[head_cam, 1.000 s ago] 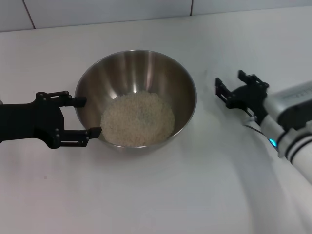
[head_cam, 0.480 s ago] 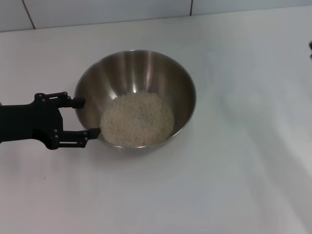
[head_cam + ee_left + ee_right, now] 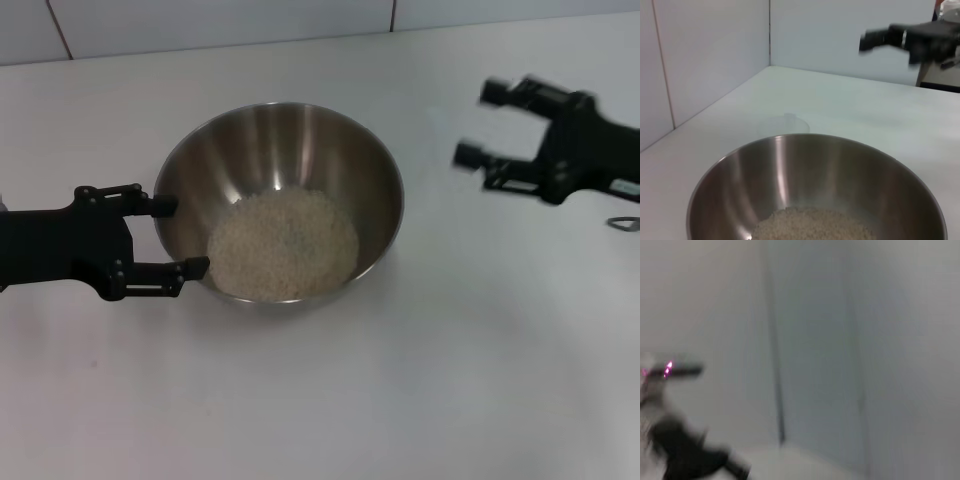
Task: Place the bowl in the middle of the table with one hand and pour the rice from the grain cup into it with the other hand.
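The steel bowl point(image 3: 280, 140) stands mid-table on the white table point(image 3: 330, 400), with a mound of rice point(image 3: 283, 245) in its bottom. My left gripper point(image 3: 180, 236) is open at the bowl's left side, one fingertip on either side of the rim's near-left edge. My right gripper point(image 3: 480, 123) is open and empty, up in the air right of the bowl; it shows far off in the left wrist view point(image 3: 872, 40). In that view a faint transparent shape, apparently the grain cup point(image 3: 784, 125), sits on the table beyond the bowl point(image 3: 815, 165). I cannot make it out in the head view.
A tiled wall point(image 3: 200, 25) runs along the table's back edge. A small grey loop point(image 3: 622, 222) hangs from my right gripper at the far right of the head view. Bare white tabletop stretches in front of the bowl and to its right.
The right gripper was low beside the bowl's right a second ago, left the view, and is now higher at the upper right. The left gripper, bowl and rice have not moved.
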You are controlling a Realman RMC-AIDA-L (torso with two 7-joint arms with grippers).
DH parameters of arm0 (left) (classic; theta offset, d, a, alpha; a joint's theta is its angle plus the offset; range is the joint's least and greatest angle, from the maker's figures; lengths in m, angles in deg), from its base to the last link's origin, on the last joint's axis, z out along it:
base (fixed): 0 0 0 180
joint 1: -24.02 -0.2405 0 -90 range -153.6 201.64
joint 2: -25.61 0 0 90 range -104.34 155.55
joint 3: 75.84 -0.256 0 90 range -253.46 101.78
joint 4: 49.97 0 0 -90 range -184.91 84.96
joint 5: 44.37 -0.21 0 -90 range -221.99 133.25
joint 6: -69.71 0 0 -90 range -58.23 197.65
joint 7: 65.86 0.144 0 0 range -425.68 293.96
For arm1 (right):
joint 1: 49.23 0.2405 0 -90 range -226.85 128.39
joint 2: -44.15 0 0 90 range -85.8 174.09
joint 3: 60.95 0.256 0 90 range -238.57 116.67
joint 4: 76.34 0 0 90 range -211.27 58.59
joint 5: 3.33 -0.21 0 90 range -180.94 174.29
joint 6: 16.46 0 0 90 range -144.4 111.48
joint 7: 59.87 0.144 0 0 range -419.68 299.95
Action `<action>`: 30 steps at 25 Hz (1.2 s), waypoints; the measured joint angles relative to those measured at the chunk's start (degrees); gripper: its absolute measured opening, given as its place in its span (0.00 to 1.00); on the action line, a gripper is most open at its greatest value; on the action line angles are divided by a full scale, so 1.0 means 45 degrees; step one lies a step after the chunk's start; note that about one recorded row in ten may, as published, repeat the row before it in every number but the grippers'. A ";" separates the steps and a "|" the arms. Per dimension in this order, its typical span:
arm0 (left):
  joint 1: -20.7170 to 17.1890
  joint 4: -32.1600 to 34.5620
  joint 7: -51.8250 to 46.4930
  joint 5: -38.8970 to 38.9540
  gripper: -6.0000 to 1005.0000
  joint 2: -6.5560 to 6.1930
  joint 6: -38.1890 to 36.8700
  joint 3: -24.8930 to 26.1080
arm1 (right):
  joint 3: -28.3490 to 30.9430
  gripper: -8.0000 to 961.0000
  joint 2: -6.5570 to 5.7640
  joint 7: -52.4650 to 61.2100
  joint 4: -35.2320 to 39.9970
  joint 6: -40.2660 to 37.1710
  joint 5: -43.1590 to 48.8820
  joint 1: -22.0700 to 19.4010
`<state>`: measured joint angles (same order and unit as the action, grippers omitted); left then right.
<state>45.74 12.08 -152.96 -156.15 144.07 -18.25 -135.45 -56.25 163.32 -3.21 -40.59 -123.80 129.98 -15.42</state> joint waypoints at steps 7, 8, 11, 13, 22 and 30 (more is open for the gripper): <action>0.0054 0.0026 -0.0222 -0.0028 0.84 -0.0006 0.0156 -0.0155 | -0.3639 0.86 0.0127 0.1737 0.1493 0.0446 -0.0413 0.0400; 0.0054 0.0033 -0.0240 -0.0035 0.84 -0.0006 0.0159 -0.0175 | -0.3886 0.86 0.0132 0.1902 0.1624 0.0490 -0.0453 0.0414; 0.0055 0.0071 -0.0291 -0.0104 0.84 -0.0003 0.0190 -0.0229 | -0.4851 0.86 0.0138 0.2624 0.2129 0.0694 -0.0593 0.0422; 0.0055 0.0102 -0.0307 -0.0156 0.84 0.0007 0.0194 -0.0250 | -0.5468 0.86 0.0141 0.2975 0.2403 0.0834 -0.0787 0.0357; 0.0055 0.0117 -0.0358 -0.0162 0.84 0.0002 0.0193 -0.0266 | -0.9218 0.86 0.0151 0.4255 0.3511 0.2170 -0.2623 -0.0617; 0.0055 0.0137 -0.0444 -0.0162 0.84 0.0001 0.0193 -0.0284 | -1.0891 0.86 0.0154 0.4619 0.4143 0.3050 -0.3769 -0.1344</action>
<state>45.99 12.70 -154.96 -156.88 144.08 -17.38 -136.73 -105.26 164.01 17.58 -21.94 -110.08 113.02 -21.46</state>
